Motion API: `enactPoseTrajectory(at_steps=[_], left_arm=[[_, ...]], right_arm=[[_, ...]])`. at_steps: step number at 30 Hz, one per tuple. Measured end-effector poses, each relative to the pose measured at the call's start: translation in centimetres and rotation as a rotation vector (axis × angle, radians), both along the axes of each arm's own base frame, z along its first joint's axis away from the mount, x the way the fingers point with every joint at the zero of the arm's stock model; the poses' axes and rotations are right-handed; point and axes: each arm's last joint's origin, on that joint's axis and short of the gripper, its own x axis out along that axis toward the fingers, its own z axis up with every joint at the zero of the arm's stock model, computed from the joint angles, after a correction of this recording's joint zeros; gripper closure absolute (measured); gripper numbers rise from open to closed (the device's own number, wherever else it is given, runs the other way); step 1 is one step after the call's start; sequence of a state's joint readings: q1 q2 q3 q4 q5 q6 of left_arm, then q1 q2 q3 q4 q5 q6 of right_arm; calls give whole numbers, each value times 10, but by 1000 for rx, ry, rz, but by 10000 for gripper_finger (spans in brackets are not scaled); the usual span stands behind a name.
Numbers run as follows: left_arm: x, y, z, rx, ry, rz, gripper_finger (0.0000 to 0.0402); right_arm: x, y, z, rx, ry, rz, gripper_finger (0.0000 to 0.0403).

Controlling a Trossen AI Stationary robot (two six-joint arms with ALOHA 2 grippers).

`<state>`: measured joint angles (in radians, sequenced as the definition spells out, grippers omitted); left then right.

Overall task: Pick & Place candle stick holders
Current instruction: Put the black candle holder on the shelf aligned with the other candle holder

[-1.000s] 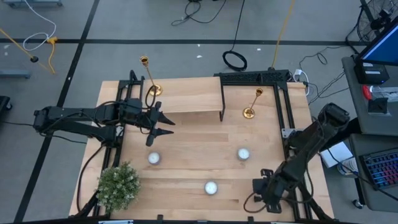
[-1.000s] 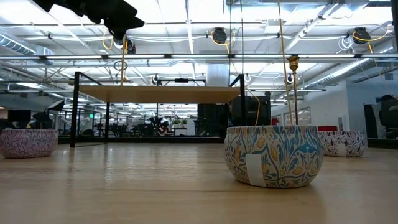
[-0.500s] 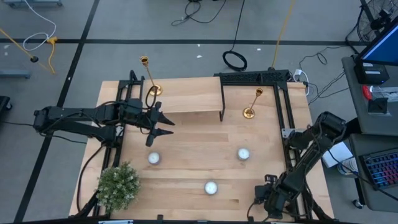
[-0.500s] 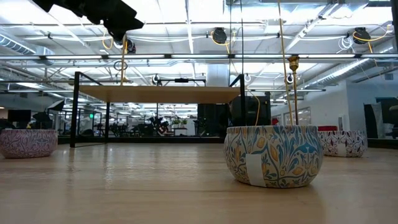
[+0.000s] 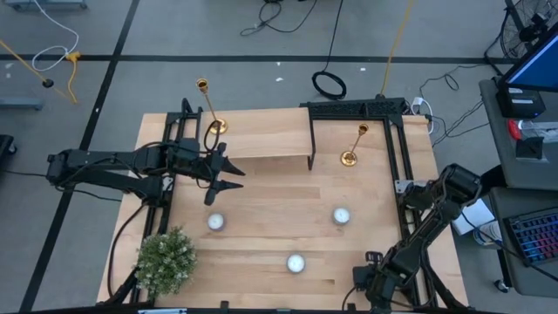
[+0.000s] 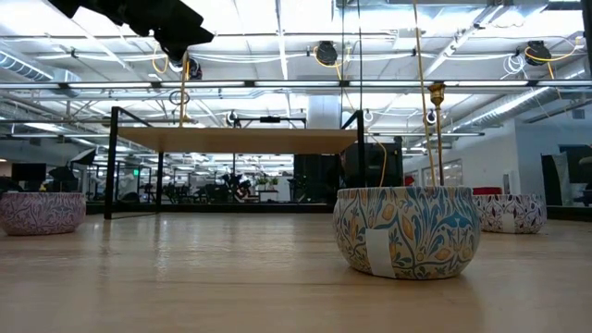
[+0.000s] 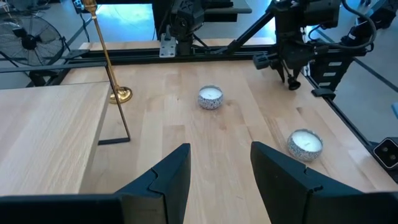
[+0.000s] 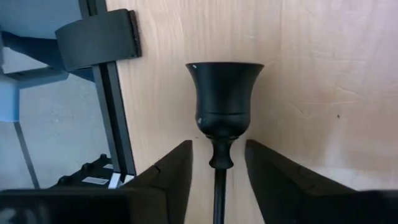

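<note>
Your wooden counter carries three tealights, a plant and a raised shelf. Two gold candlesticks stand on it.

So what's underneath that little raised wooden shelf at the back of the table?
From table height, the space under the raised shelf looks empty; only its black legs and the room beyond show. One gold candlestick stands on top of it. From above, the shelf board hides what is beneath.

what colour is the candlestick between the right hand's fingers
Black: the slim black candlestick with a flared top cup, between the right hand's fingers, shows best in the right wrist view.
</note>
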<state>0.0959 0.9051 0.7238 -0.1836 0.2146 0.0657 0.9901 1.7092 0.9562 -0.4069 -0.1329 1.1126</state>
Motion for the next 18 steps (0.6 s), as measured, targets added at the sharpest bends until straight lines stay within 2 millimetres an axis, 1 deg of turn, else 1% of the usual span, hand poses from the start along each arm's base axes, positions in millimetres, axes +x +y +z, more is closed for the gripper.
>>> enactPoseTrajectory(at_steps=[2,7,8,11,13,16,18], left_arm=[[0,0,0,3,0,-1,227],[0,0,0,3,-1,-1,227],[0,0,0,3,0,-1,227],[0,0,0,3,-1,-1,227],[0,0,0,3,-1,-1,227],[0,0,0,4,-2,-1,227],[0,0,0,4,-2,-1,227]], right_arm=[[0,0,1,0,0,-1,282],[0,-1,0,0,-1,-3,368],[1,-1,1,6,-4,-5,377],[5,-4,3,18,-11,-24,376],[11,-10,6,11,-24,-52,365],[22,-21,15,-16,-111,-118,358],[29,-29,22,-31,-172,-135,367]])
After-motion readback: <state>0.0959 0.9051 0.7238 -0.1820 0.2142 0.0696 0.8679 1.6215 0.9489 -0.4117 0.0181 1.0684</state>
